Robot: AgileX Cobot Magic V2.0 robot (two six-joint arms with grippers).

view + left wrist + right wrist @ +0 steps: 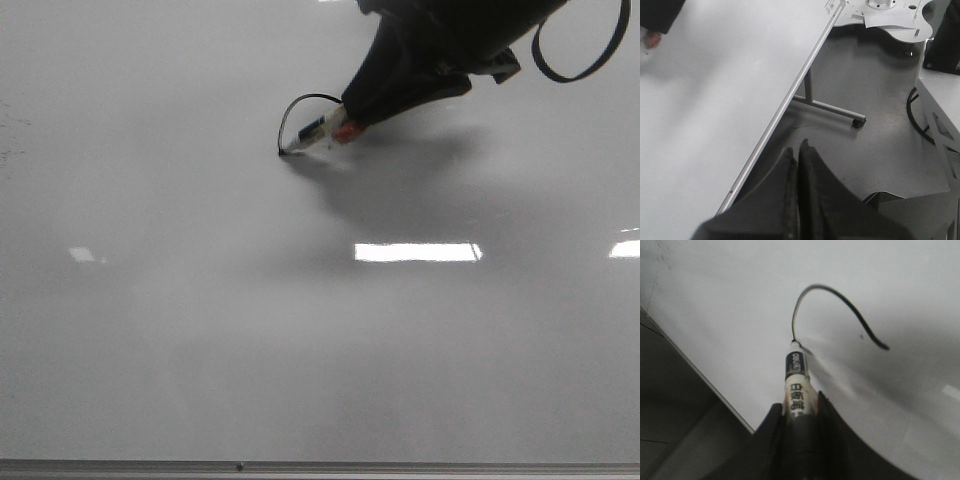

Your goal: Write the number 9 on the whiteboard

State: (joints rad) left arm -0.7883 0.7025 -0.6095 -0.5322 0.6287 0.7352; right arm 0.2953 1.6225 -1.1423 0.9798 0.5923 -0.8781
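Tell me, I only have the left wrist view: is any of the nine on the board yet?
Observer: Yes. The front view shows the number 9 begun on the whiteboard, only an open curved arc.
Operator: Where is the pen?
Observer: In the right wrist view the marker sits clamped in the right gripper.
Operator: Is its tip on the line?
Observer: Yes, the tip meets one end of the arc.

Dim grey light, bright rectangular glare patches on the whiteboard, soft shadow under arm, wrist views blurred
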